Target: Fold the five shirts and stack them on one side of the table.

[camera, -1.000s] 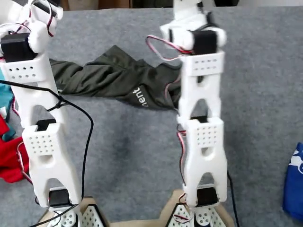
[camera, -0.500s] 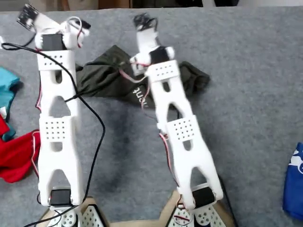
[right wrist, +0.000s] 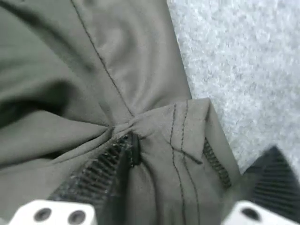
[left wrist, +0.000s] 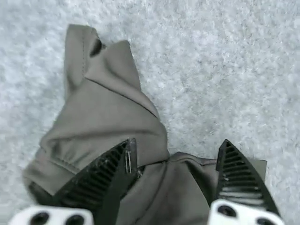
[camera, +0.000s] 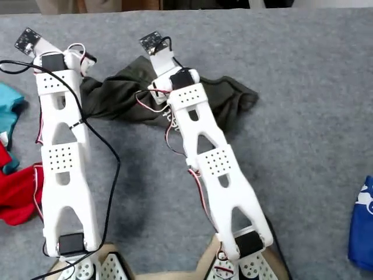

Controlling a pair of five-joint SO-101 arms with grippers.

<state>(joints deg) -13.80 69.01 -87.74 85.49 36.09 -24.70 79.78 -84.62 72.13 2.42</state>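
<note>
Two grippers hang over the crumpled olive-green shirt (camera: 119, 99) on the grey table. The left gripper (left wrist: 178, 145) is spread wide above one bunched end, and the right gripper (right wrist: 204, 154) straddles a stitched hem, its jaws apart. The cloth looks light and limp; seamed edges should give the surest pinch.

Shirt (camera: 116, 96): soft matt olive cloth, stitched seams. Table (camera: 303, 87): fuzzy grey felt. Arms (camera: 61, 163): smooth white plastic. Fingers (left wrist: 105, 168): black ribbed plastic.
</note>
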